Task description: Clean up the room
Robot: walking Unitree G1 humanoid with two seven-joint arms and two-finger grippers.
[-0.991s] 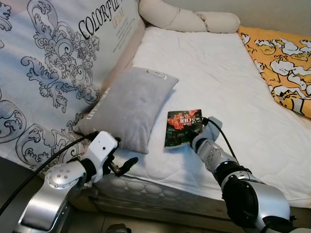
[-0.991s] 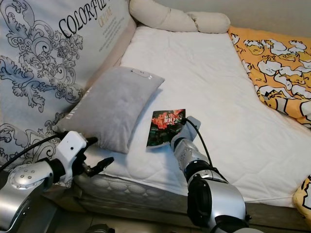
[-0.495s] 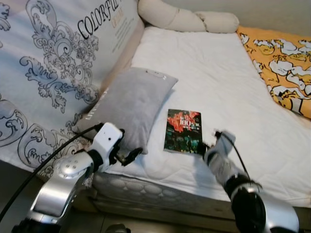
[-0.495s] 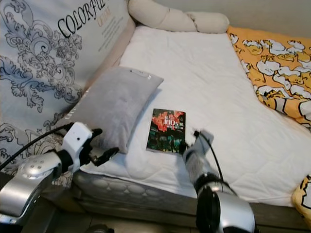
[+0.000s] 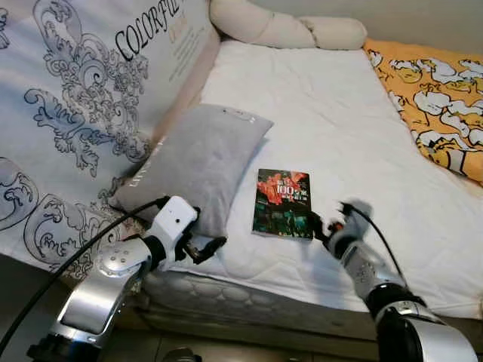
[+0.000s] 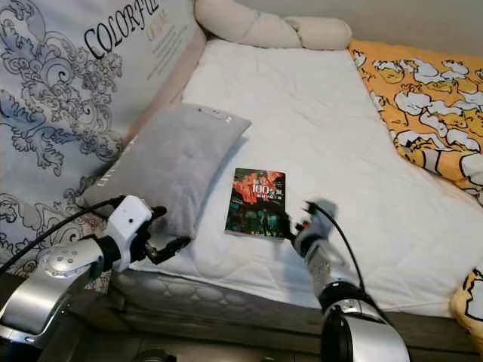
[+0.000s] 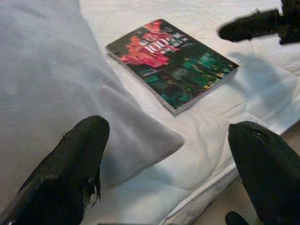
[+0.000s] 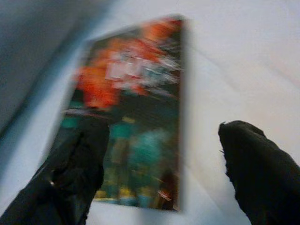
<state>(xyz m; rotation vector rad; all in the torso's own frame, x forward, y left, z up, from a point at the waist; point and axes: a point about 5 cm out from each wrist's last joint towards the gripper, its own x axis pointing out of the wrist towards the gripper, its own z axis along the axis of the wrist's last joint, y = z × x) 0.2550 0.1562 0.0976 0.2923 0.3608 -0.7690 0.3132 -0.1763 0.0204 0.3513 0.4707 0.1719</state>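
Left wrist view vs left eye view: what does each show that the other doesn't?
Left wrist alone: the left hand fingers up close, spread open at the grey pillow's corner. Left eye alone: the orange patterned blanket, cream bolster, printed headboard cover and both silver arms. Shared: the book flat on the white mattress, and the right hand beside it.

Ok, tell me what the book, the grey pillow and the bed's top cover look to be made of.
Book: a paperback by the look of it, with a thin printed card cover that seems slightly glossy.
Grey pillow: soft matte fabric, maybe velvety, with gentle dents and a sewn edge.
Bed's top cover: white quilted cloth, stitched in a faint wavy pattern; the fibre itself cannot be told.
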